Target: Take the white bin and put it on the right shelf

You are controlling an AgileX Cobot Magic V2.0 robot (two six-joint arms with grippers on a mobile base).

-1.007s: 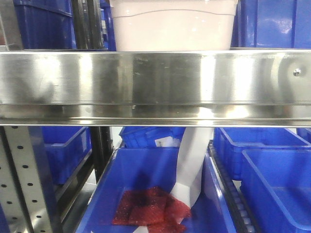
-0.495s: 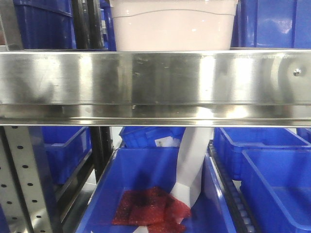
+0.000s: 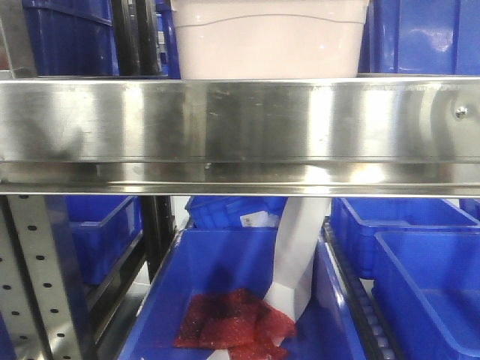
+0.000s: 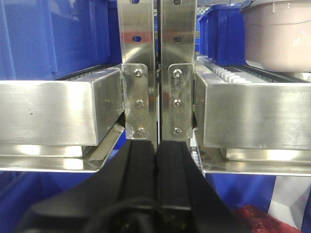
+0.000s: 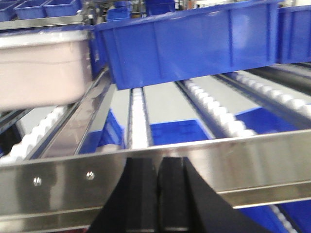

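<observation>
Both my grippers, left (image 4: 156,160) and right (image 5: 157,182), are clenched empty; the bin (image 3: 270,41) sits at 12 o'clock on the shelf (image 3: 240,127), contents unseen.

The large pinkish-white translucent plastic bin (image 3: 268,41) sits on the shiny stainless-steel rack shelf (image 3: 240,131), behind its front rail, between blue plastic crates (image 3: 424,36) left and right. Below the shelf, a blue open crate (image 3: 225,300) holds red mesh pieces (image 3: 232,321).

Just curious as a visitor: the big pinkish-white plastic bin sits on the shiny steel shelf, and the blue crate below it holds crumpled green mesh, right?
Not quite: the mesh in the blue crate is red, not green, as the front-facing view shows. The pinkish-white plastic bin does sit on the shiny steel shelf.
</observation>
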